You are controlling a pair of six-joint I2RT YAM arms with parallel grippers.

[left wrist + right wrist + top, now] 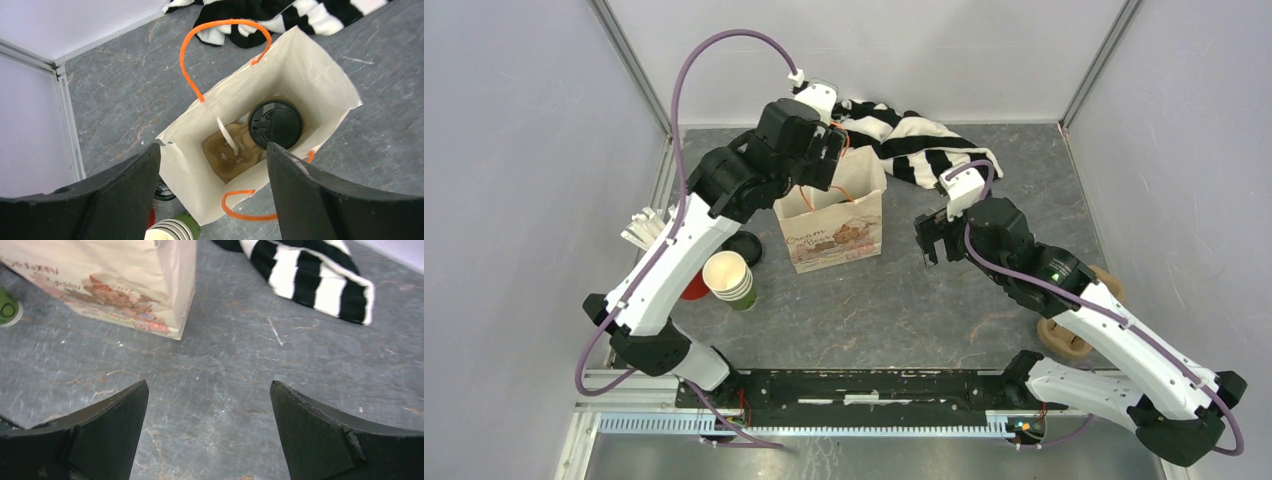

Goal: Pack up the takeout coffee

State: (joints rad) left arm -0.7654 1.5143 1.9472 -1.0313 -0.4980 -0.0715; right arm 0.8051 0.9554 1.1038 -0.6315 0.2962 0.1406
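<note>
The takeout coffee [275, 123] stands inside the cream paper bag [310, 65]; only its round black lid shows, at the bottom of the bag toward one corner. The bag [834, 222] stands upright at mid-table with orange handles [225, 30]. My left gripper [214, 152] hangs open and empty right above the bag's mouth; in the top view [822, 140] it sits over the bag's far side. My right gripper [210, 390] is open and empty, high over the bare table to the right of the bag [125, 285]; it also shows in the top view [936, 242].
A stack of lidless green cups [730, 279] stands left of the bag, with a loose black lid [744, 247] and something red [695, 290] by it. A black-and-white striped cloth [914, 140] lies behind the bag. Brown cardboard cup holders lie near the right arm.
</note>
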